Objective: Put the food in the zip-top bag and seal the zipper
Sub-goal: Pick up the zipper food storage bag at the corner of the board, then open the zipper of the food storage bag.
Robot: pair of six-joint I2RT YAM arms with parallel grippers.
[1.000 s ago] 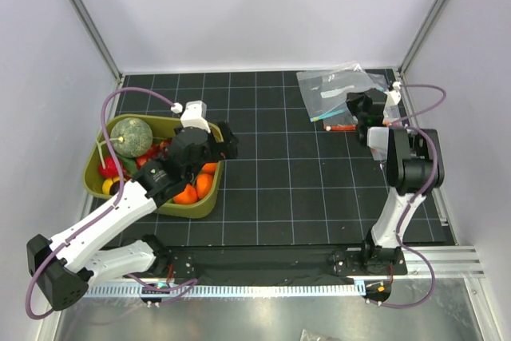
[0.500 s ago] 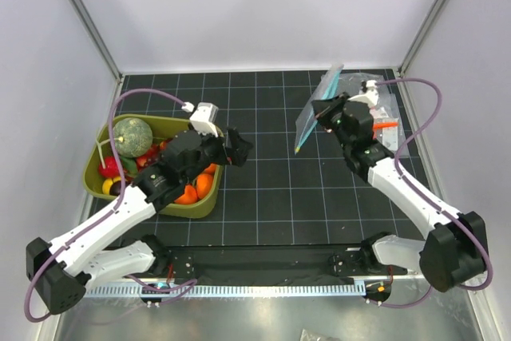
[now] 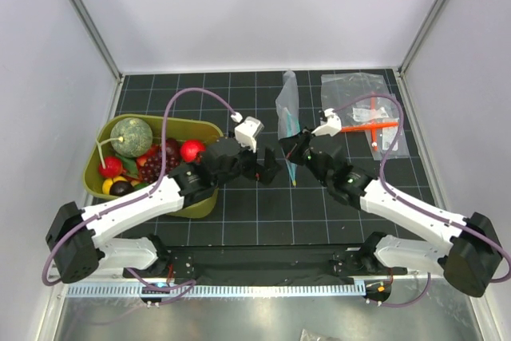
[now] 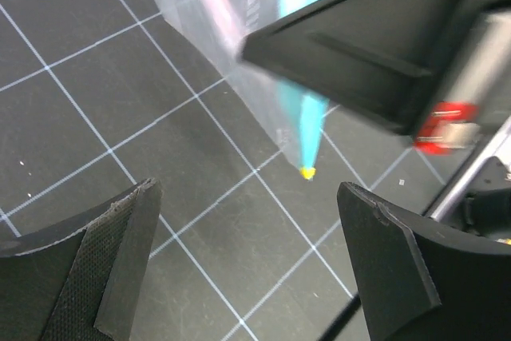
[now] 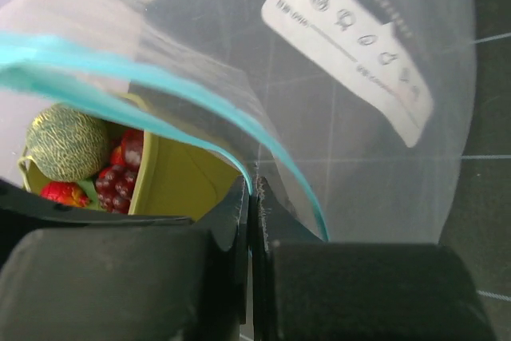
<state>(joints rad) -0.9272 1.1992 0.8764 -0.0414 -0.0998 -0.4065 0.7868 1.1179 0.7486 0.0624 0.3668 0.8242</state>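
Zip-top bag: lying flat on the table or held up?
Held up: the right gripper, shut on the zipper, holds the zip-top bag standing edge-on.

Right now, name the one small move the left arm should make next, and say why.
Probably ease the left claw forward and pinch the free lip of the zip-top bag, to spread its mouth. The right claw is shut on the zipper, holding the bag up; the left claw is open, empty, facing it, short of touching.
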